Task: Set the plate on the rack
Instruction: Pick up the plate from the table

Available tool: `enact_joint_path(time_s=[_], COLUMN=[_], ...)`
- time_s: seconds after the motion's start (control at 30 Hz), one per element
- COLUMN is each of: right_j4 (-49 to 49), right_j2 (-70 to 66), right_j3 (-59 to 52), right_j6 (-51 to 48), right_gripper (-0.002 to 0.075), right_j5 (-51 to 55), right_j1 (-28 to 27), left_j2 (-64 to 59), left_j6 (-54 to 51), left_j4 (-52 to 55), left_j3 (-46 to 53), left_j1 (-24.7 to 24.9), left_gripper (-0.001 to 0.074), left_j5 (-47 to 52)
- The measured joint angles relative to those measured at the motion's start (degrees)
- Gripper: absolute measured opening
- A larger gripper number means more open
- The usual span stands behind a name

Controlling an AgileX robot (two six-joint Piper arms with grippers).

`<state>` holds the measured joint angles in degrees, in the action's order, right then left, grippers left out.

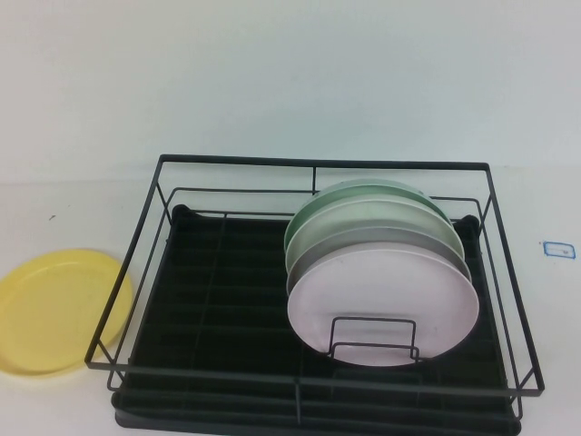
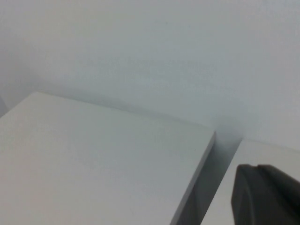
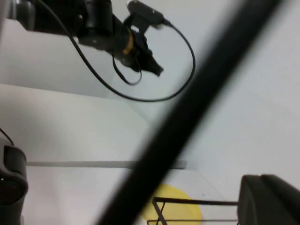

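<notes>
**Yellow plate flat on table, left of rack; both arms out of the overhead view**

High view: the plate (image 1: pixel 56 312), bright yellow, lies flat on the white table (image 1: pixel 82 195) just outside the left side of the rack (image 1: pixel 227 300). Its right edge sits under or against the rack's lower left wire (contact not clear).

The rack is black wire over a black tray base. In its right half four plates stand on edge, leaning back: the pink plate (image 1: pixel 386 304) in front, a grey plate (image 1: pixel 363 243) behind it, then two green plates (image 1: pixel 381 211). A small wire loop (image 1: pixel 374 341) stands in front of the pink plate. A small blue-edged label (image 1: pixel 558 248) lies on the table to the right.

Left gripper (image 2: pixel 267 194): only a dark corner of it shows in its wrist view, above bare table; jaw shut on nothing.

Right gripper (image 3: pixel 269 199): a dark part shows in its wrist view, near the rack's corner and the plate (image 3: pixel 176 204); jaw shut on nothing. A black arm with cable (image 3: pixel 108 33) shows across the table.
</notes>
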<state>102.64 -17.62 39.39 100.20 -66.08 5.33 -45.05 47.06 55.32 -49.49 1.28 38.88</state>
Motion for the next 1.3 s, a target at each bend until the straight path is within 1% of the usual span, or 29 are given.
enact_joint_path(time_s=[0.07,0.17,0.33,0.4,0.47,0.57,0.7,0.83,0.93,1.03,1.1,1.17,1.23,1.3], right_j4=[0.1,0.14,0.14,0.14,0.14,0.14,0.03,-0.48,-0.61,-0.79,-1.04,-1.07,-1.3,-4.85], right_j2=[-0.78,-2.93,-9.51,-13.62,-17.64,-23.79,-31.13,-36.83,-40.69,-43.66,-45.28,-46.71,-48.1,-49.68], right_j3=[-0.81,-1.12,-1.12,-1.12,-1.02,-0.05,2.04,3.97,4.21,4.21,4.08,4.08,4.08,4.08], right_j6=[0.12,1.94,11.56,11.97,9.74,2.53,-7.29,-14.63,-21.73,-30.89,-37.66,-43.63,-46.03,-44.63], right_gripper=[-0.0002,-0.0002,-0.0002,-0.0002,-0.0002,-0.0002,-0.0002,-0.0002,-0.0002,-0.0002,-0.0002,-0.0002,-0.0002,-0.0002], right_j5=[0.79,3.71,13.63,15.7,17.43,21.4,29.27,38.77,42.71,45.25,48.14,53.25,59.78,67.48], right_j1=[0.0,0.0,0.0,0.0,0.0,0.0,0.0,0.0,0.0,0.0,0.0,0.04,0.04,0.04], left_j2=[0.0,0.0,0.0,0.0,0.0,0.0,0.0,0.0,0.0,0.0,0.0,0.0,0.0,0.0], left_j6=[0.11,-1.94,-18.83,-25.16,-29.96,-38.95,-50.92,-63.09,-68.13,-68.16,-66.92,-63.52,-58.75,-55.13], left_j4=[-2.49,-11.82,-30.92,-39.53,-46.52,-55.73,-71.01,-87.91,-97.05,-100.7,-100.09,-97.83,-93.85,-90.08], left_j3=[0.0,0.0,-0.13,-0.35,-1.1,-2.0,-3.66,-6.21,-9.44,-12.65,-13.92,-14.5,-14.5,-14.5], left_j1=[0.0,0.0,0.0,0.0,0.0,0.0,0.0,0.0,0.0,0.0,0.0,0.0,0.0,0.0], left_gripper=[0.0001,0.0001,0.0001,0.0001,0.0001,0.0001,0.0001,0.0001,0.0001,0.0001,0.0001,0.0001,0.0001,0.0001], left_j5=[-2.8,-7.08,-15.13,-18.17,-19.06,-18.93,-17.41,-14.01,-12.43,-12.18,-11.27,-9.99,-7.44,-3.19])
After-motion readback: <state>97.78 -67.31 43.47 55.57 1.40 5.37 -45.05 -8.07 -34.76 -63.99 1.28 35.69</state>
